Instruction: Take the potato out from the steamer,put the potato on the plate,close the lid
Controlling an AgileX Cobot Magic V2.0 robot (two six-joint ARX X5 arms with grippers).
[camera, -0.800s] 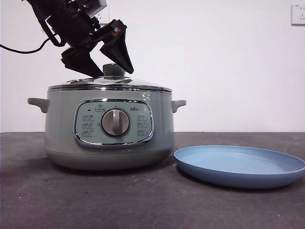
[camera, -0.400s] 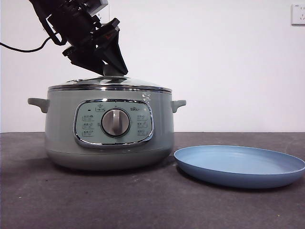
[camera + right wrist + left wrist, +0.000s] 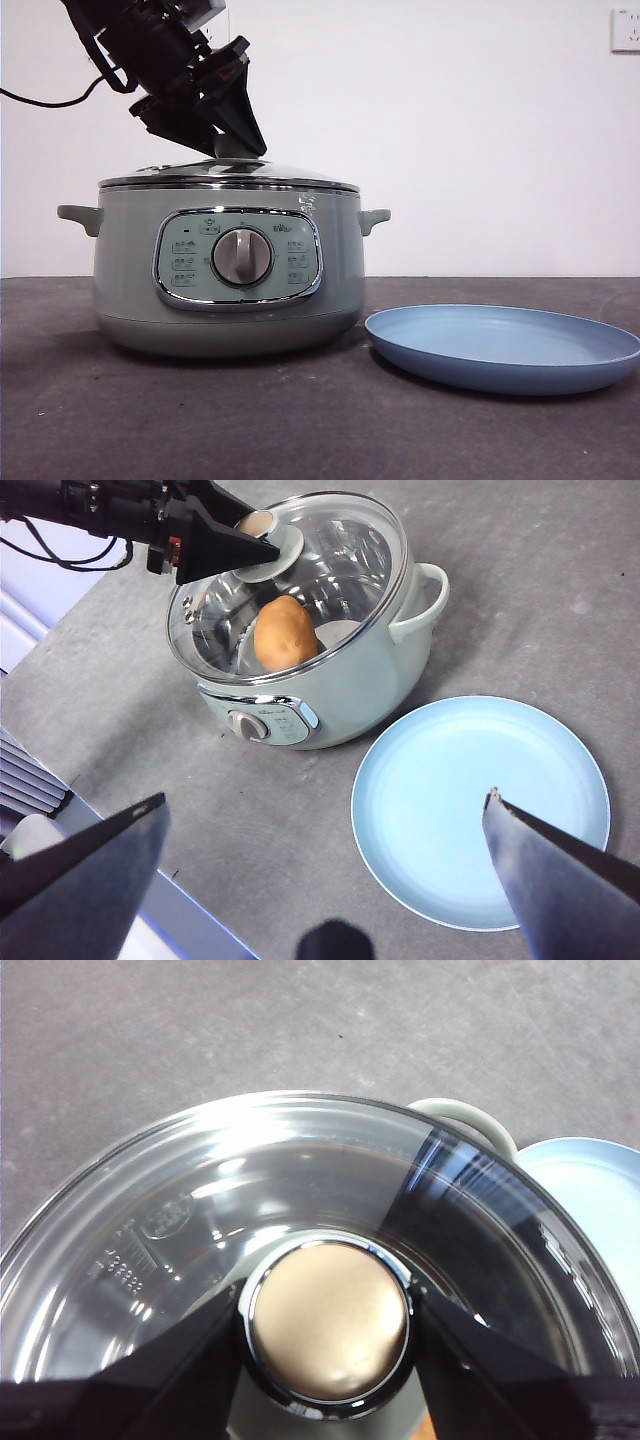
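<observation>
The sage-green steamer (image 3: 228, 270) stands left of the light-blue plate (image 3: 500, 345), which holds nothing. The glass lid (image 3: 230, 175) sits on the steamer. My left gripper (image 3: 232, 140) comes down from the upper left and is shut on the lid's knob (image 3: 328, 1320), one jaw on each side. The right wrist view shows the potato (image 3: 285, 630) inside the steamer (image 3: 340, 695) under the lid (image 3: 330, 570), with the plate (image 3: 480, 810) beside it. My right gripper (image 3: 325, 798) is open and empty, high above the table near the plate.
A wall socket (image 3: 625, 30) sits at the top right of the white wall. A black cable (image 3: 40, 103) hangs from the left arm. The table's edge (image 3: 150, 880) runs close to the steamer's dial side. Dark table surface lies around the plate.
The left gripper's jaws were spread over the knob one second ago. They have since closed on it. The lid's rim has shifted only very slightly.
</observation>
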